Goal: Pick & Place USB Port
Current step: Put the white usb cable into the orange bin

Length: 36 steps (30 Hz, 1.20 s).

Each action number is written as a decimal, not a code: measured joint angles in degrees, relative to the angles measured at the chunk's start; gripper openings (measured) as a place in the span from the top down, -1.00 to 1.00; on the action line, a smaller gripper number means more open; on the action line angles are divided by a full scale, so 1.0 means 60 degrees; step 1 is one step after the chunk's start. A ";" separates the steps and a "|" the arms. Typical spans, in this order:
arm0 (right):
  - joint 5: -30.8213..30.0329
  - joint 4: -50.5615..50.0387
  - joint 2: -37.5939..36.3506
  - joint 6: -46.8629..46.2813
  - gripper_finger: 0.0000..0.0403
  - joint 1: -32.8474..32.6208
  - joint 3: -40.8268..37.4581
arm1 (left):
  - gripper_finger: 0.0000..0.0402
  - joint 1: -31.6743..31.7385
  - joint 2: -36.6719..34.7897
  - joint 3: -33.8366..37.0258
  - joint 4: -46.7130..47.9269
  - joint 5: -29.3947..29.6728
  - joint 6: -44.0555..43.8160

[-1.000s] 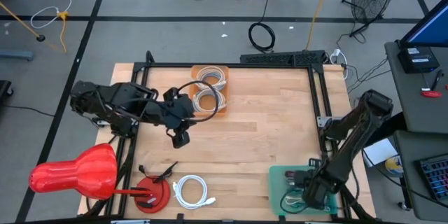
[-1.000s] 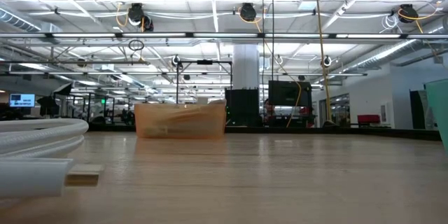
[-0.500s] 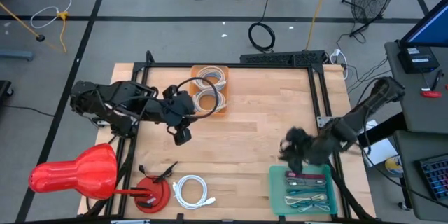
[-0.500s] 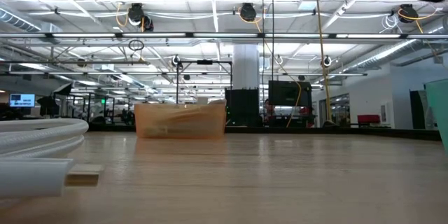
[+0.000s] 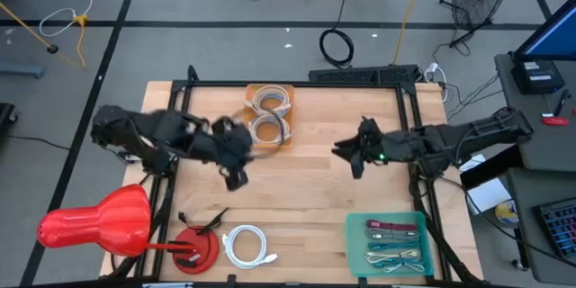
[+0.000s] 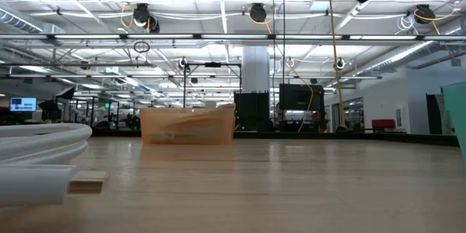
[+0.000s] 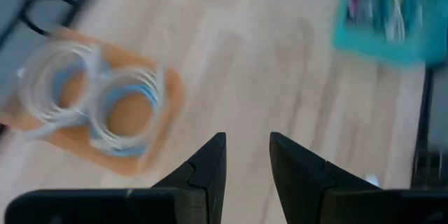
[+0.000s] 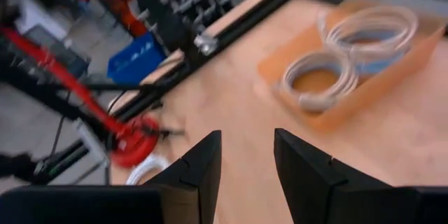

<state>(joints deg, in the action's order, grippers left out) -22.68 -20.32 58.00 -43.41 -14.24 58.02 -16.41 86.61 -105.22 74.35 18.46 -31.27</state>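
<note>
Left gripper (image 5: 236,176) left of centre in high view, just below orange tray (image 5: 286,139) of white coiled cables; fingers slightly apart, holding nothing. Right gripper (image 5: 346,153) right of centre, above bare wood, fingers parted, empty. White USB cable (image 5: 247,245) coiled bottom left. Green tray (image 5: 355,252) bottom right.

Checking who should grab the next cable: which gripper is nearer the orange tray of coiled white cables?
Left. The left gripper hangs just beside the orange tray, off its near-left corner; the right gripper is farther off, toward the table's middle-right.
</note>
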 joint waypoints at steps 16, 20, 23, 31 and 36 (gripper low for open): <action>0.0047 0.0481 0.0000 0.0859 0.38 0.1522 0.0000 | 0.44 -0.2862 0.0154 0.6602 -0.6129 -0.1669 -0.0236; 0.0043 0.0484 -0.0003 0.0876 0.38 0.1534 -0.0086 | 0.33 -0.2831 0.0592 0.7480 -0.7180 -0.2637 -0.0566; 0.0052 0.0820 -0.0001 0.0653 0.38 0.1534 -0.0553 | 0.18 -0.2918 0.1015 0.7318 -0.7047 -0.2646 0.0231; 0.0862 0.3571 0.0011 -0.0388 0.38 0.1503 -0.2345 | -0.08 -0.2814 0.2334 0.7269 -0.6661 -0.2880 0.0979; 0.1067 0.4360 0.0004 -0.0060 0.38 0.1303 -0.2718 | -0.09 -0.2847 0.3192 0.7221 -0.6335 -0.2746 0.0793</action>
<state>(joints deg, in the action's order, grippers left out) -16.27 5.84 58.02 -43.76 -6.42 41.71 -33.50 105.76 -61.89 36.34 1.98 -26.51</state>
